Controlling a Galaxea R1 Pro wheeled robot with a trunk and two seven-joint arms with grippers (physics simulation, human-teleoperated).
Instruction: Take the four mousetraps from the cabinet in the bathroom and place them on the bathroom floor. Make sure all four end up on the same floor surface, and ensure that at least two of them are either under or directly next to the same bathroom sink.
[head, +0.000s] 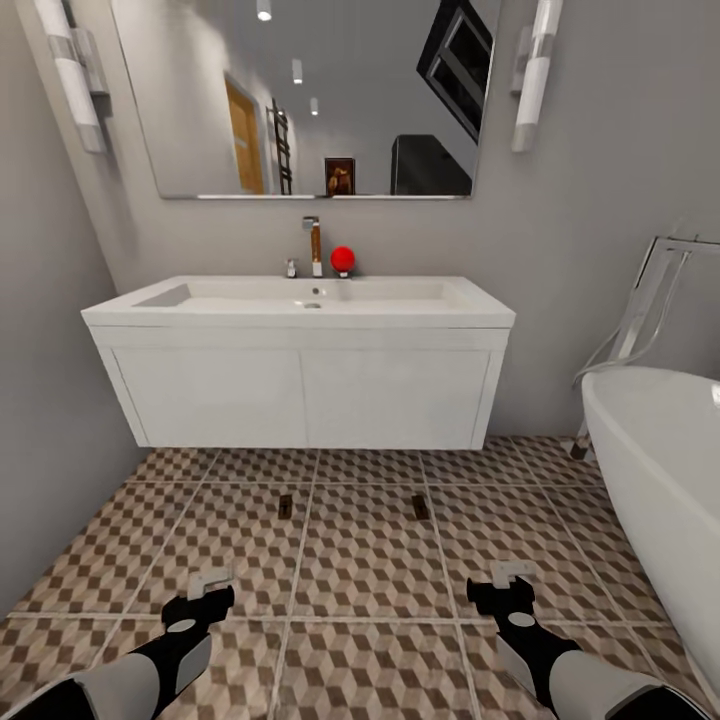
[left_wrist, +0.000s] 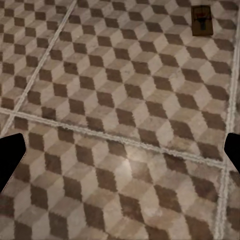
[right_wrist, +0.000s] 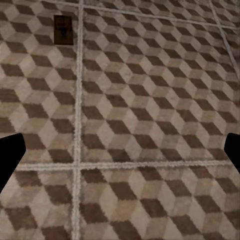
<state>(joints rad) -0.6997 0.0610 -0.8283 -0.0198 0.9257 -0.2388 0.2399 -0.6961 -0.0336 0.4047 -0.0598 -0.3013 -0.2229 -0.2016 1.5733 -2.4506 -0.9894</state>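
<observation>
Two mousetraps lie flat on the cube-patterned bathroom floor (head: 360, 560), just in front of the white wall-hung vanity: one on the left (head: 286, 506) and one on the right (head: 420, 507). Above them is the bathroom sink (head: 300, 300) with its faucet (head: 314, 245). My left gripper (head: 203, 592) hovers low over the tiles, open and holding nothing, short of the left mousetrap (left_wrist: 202, 21). My right gripper (head: 508, 586) is likewise open with nothing in it, short of the right mousetrap (right_wrist: 63, 29). The cabinet is in view.
A white oval bathtub (head: 660, 470) with a chrome floor-standing filler (head: 640, 310) takes up the right side. A grey wall (head: 50, 420) closes the left. A red ball (head: 343, 259) sits on the sink's back ledge under a large mirror (head: 310, 90).
</observation>
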